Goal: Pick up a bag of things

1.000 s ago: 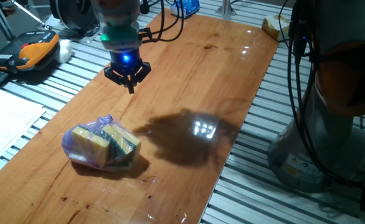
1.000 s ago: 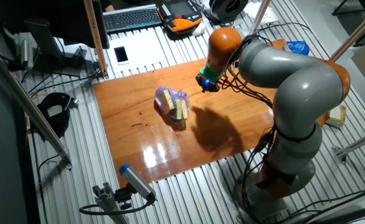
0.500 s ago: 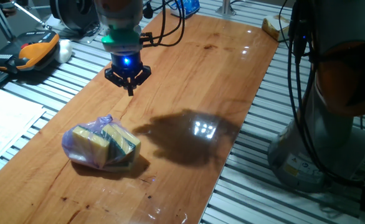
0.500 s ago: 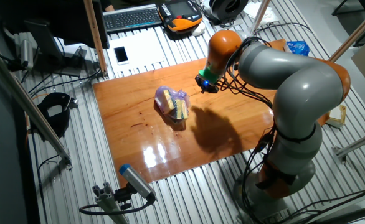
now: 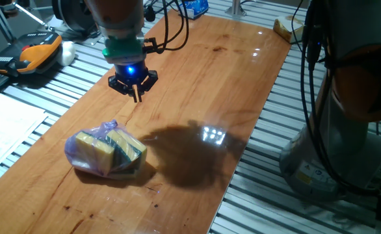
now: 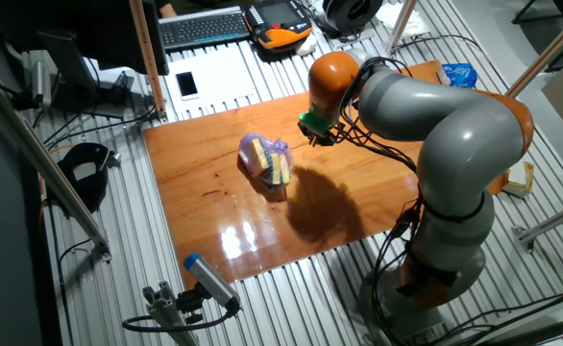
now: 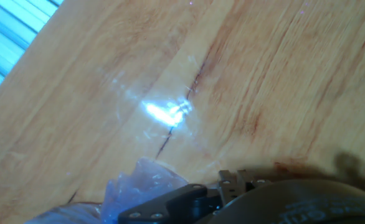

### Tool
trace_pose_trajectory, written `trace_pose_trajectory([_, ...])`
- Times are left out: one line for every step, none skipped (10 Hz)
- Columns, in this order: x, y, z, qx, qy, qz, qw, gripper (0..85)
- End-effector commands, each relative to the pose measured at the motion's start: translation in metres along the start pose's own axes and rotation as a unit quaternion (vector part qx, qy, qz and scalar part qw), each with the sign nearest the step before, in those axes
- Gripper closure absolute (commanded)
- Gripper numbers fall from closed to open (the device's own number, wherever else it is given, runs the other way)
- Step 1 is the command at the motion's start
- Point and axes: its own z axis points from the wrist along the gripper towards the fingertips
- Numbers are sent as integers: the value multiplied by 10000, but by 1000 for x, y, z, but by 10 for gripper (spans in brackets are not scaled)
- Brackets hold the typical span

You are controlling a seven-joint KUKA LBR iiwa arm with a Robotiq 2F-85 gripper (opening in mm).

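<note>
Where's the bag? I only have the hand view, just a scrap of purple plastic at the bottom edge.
Observer: The bag of things lies on the wooden table, apart from the gripper, untouched.
Operator: What's in it?
Observer: Yellow sponge blocks with green faces show through the plastic.
Operator: Anything else around?
Observer: An orange-and-black device sits off the board, on the slatted bench.

From my hand view, the bag [image 7: 142,190] is cut off by the bottom edge, only a blurred purple corner showing. My gripper [image 5: 136,95] is clear enough in one fixed view to tell that the fingers are nearly together. The orange device [image 5: 38,51] is partly cropped.
</note>
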Motion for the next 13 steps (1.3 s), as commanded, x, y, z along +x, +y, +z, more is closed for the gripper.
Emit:
trace_pose_trajectory([1,0,1,51,5,1,10000,680])
trace_pose_trajectory([0,1,4,-47,122,12,9999,680])
trace_pose_trajectory([-1,2,7,-66,108,5,9999,850])
trace_pose_trajectory([-2,2,8,-64,80,-50,9999,850])
trace_pose_trajectory([-2,2,8,-76,169,-122,9998,850])
trace_pose_trajectory([-2,2,8,-31,185,-155,9997,850])
trace_pose_trajectory([-2,2,8,-73,239,-150,9996,850])
trace_pose_trajectory([-2,2,8,-101,237,-141,9996,850])
trace_pose_trajectory([-2,2,8,-45,213,-191,9996,850])
trace_pose_trajectory([-2,2,8,16,294,-299,9991,850])
trace_pose_trajectory([-2,2,8,-7,497,-408,9979,850])
trace_pose_trajectory([-2,2,8,-58,696,-466,9965,850])
trace_pose_trajectory([-2,2,8,-16,621,-645,9960,850])
